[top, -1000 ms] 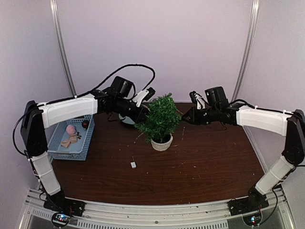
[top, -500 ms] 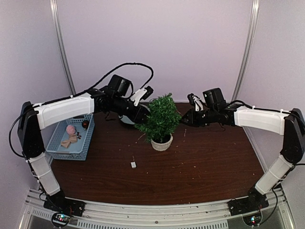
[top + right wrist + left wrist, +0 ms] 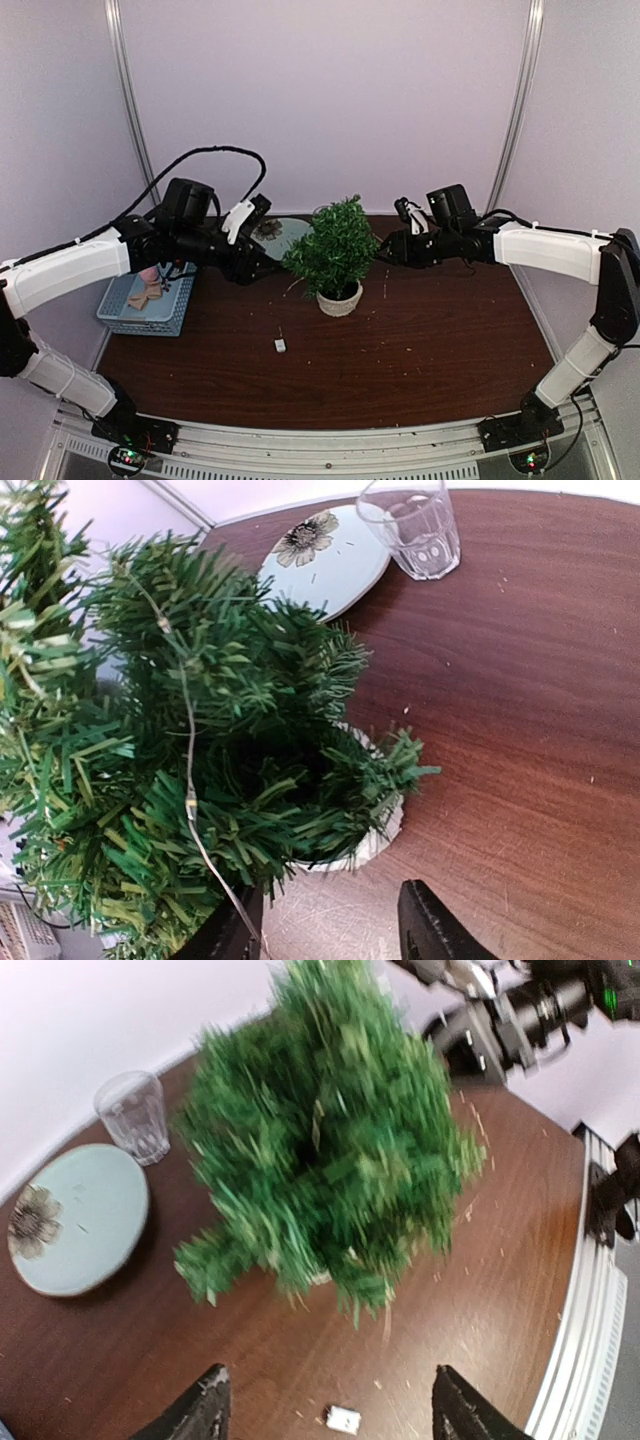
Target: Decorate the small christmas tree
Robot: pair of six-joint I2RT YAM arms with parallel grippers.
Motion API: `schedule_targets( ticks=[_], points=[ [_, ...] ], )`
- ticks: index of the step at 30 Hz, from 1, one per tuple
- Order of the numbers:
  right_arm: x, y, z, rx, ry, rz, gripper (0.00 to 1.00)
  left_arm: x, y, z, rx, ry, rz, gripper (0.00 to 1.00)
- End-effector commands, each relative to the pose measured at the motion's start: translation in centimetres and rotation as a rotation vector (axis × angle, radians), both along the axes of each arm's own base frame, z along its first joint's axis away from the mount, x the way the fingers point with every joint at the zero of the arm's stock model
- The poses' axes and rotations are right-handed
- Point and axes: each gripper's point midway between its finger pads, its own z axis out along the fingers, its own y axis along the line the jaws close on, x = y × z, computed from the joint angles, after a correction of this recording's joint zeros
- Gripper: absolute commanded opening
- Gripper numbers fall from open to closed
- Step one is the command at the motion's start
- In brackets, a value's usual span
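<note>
left gripper (image 3: 330, 1375) hangs wide open, one dark tip in each bottom corner area of its wrist view, bare wood between them, gripping nothing. right gripper (image 3: 328, 892) has its jaws parted as well, a narrower gap, and nothing pinched between them. from overhead the two arms come in from left and right of frame, both noses pointing inward at mid-height.

dark wooden table (image 3: 440, 340) fills the lower half of the overhead shot. dead centre on it stands the small christmas tree (image 3: 335, 248), bushy and dark green, upright in its round off-white pot (image 3: 340, 303). the left gripper sits just to its left, the right gripper just to its right, each close to the foliage.

over at the left edge, a blue plastic basket (image 3: 150, 308) rests on the table, with a pink item and some small bits inside; i can't tell what they are.

behind the tree, left of centre, a pale blue plate (image 3: 85, 1225) with a flower print lies flat. a clear glass cup (image 3: 133, 1115) stands upright just beside it, toward the back wall.

below centre, in front of the pot and apart from it, lies a small white piece (image 3: 280, 345).

finest of all, a thin wire strand (image 3: 187, 755) runs down through the branches in the right wrist view, passing close by the left-hand finger at the bottom edge.
</note>
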Motion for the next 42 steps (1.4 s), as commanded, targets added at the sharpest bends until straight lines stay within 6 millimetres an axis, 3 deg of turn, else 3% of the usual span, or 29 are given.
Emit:
schedule_targets(
  ticks=[1, 8, 14, 17, 21, 24, 32, 37, 42],
  points=[
    [0.2, -0.4, 2.5, 0.019, -0.051, -0.01, 0.52, -2.2, -1.5, -1.4, -0.02, -0.048, -0.114, 0.69],
    [-0.3, -0.7, 4.0, 0.031, -0.076, -0.004, 0.55, -1.8, -3.2, -4.0, 0.049, -0.101, -0.129, 0.66],
    [-0.7, -1.2, 5.7, 0.027, -0.12, 0.0, 0.63, -1.2, -4.2, -5.4, 0.056, -0.102, -0.127, 0.57],
    [-0.9, -1.3, 6.8, 0.03, -0.146, 0.006, 0.64, -1.0, -4.2, -5.7, 0.066, -0.1, -0.117, 0.45],
    [-1.4, -1.3, 7.9, 0.045, -0.173, 0.024, 0.63, -1.4, -4.1, -5.4, 0.053, -0.095, -0.124, 0.14],
    [-1.7, -1.4, 8.5, 0.045, -0.191, 0.035, 0.63, -2.2, -3.7, -4.5, 0.022, -0.099, -0.127, 0.0],
    [-3.3, -1.7, 10.1, 0.067, -0.253, 0.079, 0.59, -3.1, -2.1, -0.8, -0.048, -0.115, -0.075, 0.0],
    [-5.6, -1.0, 11.0, 0.124, -0.313, 0.136, 0.54, -3.0, -2.0, 2.1, -0.11, -0.108, -0.042, 0.0],
    [-8.5, 0.1, 10.7, 0.136, -0.377, 0.195, 0.48, -3.3, -2.5, 4.3, -0.176, -0.086, -0.046, 0.0]
  ],
)
